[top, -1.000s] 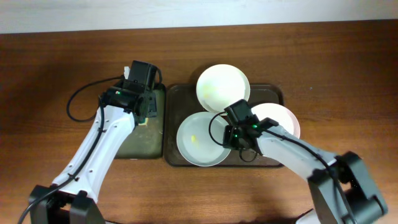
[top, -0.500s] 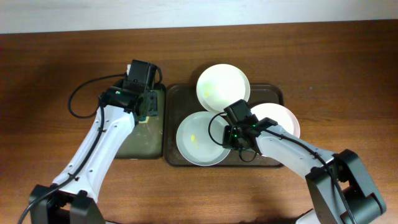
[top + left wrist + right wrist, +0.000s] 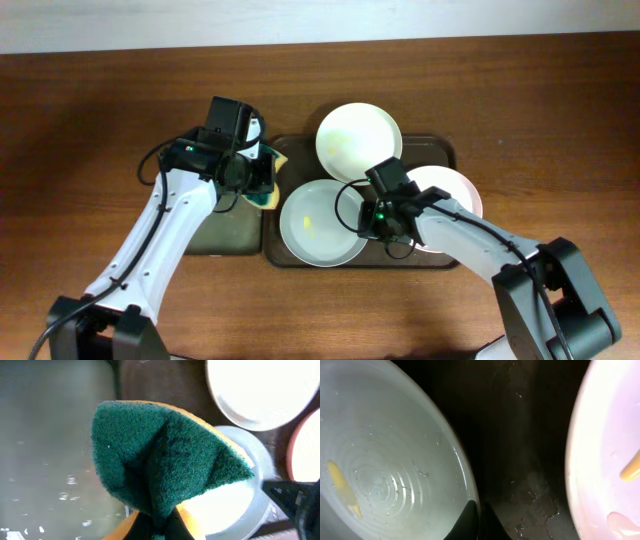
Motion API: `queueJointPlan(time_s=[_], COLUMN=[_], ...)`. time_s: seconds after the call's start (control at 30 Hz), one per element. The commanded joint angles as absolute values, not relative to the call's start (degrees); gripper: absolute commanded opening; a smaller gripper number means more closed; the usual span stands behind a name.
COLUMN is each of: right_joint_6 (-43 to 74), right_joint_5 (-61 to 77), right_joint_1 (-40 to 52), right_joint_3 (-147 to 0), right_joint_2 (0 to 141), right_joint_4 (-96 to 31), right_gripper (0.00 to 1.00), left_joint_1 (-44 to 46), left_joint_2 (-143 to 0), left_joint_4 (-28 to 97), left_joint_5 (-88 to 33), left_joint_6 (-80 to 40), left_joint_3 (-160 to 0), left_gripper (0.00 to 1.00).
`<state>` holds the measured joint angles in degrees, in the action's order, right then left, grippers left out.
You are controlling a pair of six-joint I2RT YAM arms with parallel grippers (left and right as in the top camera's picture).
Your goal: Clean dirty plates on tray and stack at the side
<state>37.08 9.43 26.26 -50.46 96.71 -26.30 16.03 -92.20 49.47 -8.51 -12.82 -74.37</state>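
Your overhead view looks straight down from well above, taking in the whole table. Your left wrist view faces down, close behind a green sponge. Your right wrist view sits very near the tray floor. All three share the near-left plate

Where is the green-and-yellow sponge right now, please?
Overhead, the sponge hangs in the left gripper over the dark-brown tray's left rim, beside the nearest white plate.

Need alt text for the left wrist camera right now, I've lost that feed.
The left gripper pinches a folded green scouring sponge, yellow underneath, filling the frame's centre. Behind it lie a grey-green tray at left and white plates on the dark tray at right.
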Motion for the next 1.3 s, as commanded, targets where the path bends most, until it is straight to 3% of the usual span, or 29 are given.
queueJointPlan(time_s=[0.0, 0.7, 0.9, 1.1, 1.27], right_joint_6=[36.21, 36.27, 36.25, 36.25, 36.25], right_joint_5=[10.81, 10.74, 10.74, 10.74, 10.72], right_joint_1=[26.06, 26.06, 26.06, 26.06, 26.06], right_joint_3=[-50.19, -50.19, -50.19, -50.19, -50.19], right_joint_2=[98.35, 98.37, 98.37, 98.37, 98.37], right_joint_4=[-26.79, -26.76, -26.76, -26.76, -26.76], right_gripper=[0.04, 0.04, 0.04, 0.04, 0.04], left_joint_1=[17.61, 29.28, 31.11, 31.27, 32.77], left_joint_2=[-94.98, -108.92, -112.55, -116.79, -119.42], left_joint_4=[49.15, 44.01, 43.77, 44.12, 44.99], left_joint_5=[-11.64, -5.15, 2.85, 2.04, -5.39], left_joint_6=[-12.12, -16.03, -20.16, -20.14, -17.19], left_joint_3=[-74.67, -74.65, -74.11, -74.06, -74.04], left_gripper=[0.0, 0.0, 0.0, 0.0, 0.0])
